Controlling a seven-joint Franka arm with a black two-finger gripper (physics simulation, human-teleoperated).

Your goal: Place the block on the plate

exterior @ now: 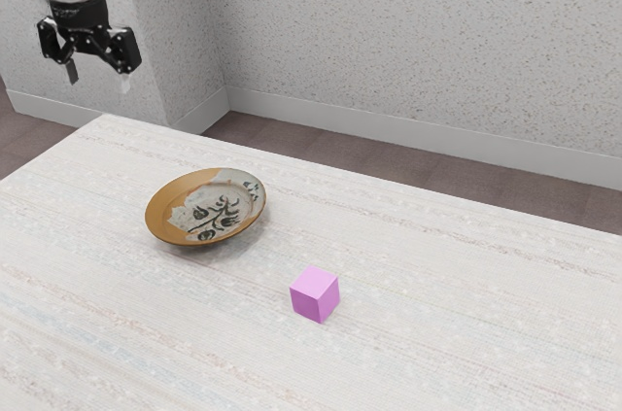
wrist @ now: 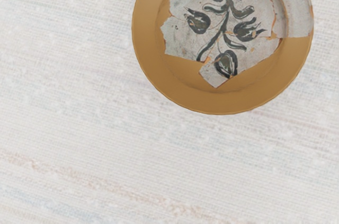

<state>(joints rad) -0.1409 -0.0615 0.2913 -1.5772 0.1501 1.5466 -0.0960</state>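
Fingers well apart and empty, the end effector (exterior: 98,77) hangs at the exterior view's upper left. The block (exterior: 315,294) sits lower centre, open bench (exterior: 466,324) around it, well inside the far edge; the plate (exterior: 163,220) lies between them in frame.

Room: pale grey wall (exterior: 418,51), speckled with small dark and tan flecks, running behind the table's (exterior: 486,333) far edge. Near the table's far corner, at the exterior view's left, a jutting wall section (exterior: 165,22) of the same finish meets it at an inside corner. Plain light grey baseboard (exterior: 389,139) along the foot of both. Floor (exterior: 437,178) dull brown-mauve, seen between baseboard and far edge, also past the edge at the exterior view's left. Tabletop off-white, finely woven in look, with faint pinkish-tan and bluish streaks. Light soft, fairly even.
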